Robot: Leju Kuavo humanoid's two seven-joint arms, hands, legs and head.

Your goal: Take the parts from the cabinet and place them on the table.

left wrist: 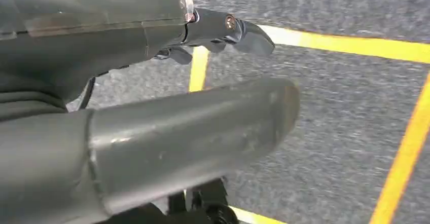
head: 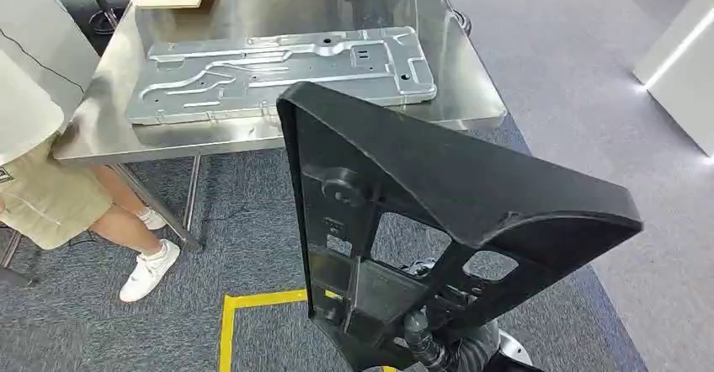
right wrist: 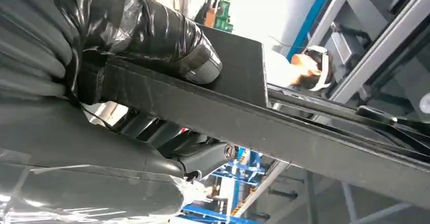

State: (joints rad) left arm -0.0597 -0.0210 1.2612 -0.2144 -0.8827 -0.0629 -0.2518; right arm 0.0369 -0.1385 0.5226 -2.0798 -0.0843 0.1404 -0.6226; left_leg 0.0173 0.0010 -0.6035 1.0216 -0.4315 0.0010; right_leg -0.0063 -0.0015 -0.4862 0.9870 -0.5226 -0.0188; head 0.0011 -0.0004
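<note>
Right hand (right wrist: 127, 57) grips the black part (head: 438, 212), thumb over its edge, fingers beneath; part held tilted, near the camera, short of the table (head: 471, 94); 1 metal plate (head: 286, 73) lies flat on the table; left hand (left wrist: 167, 97) holds nothing, fingers apart over grey carpet with yellow tape (left wrist: 355, 44); person (head: 50, 187) standing at left.

Black part, silver table, blue-grey carpet

The moulded plastic part (head: 438, 212) was matte black; the stamped metal panel (head: 282, 73) pale silver on the mirror-bright steel table (head: 471, 94); yellow tape lines (head: 253, 305) crossed speckled blue-grey carpet (head: 589, 69).
</note>
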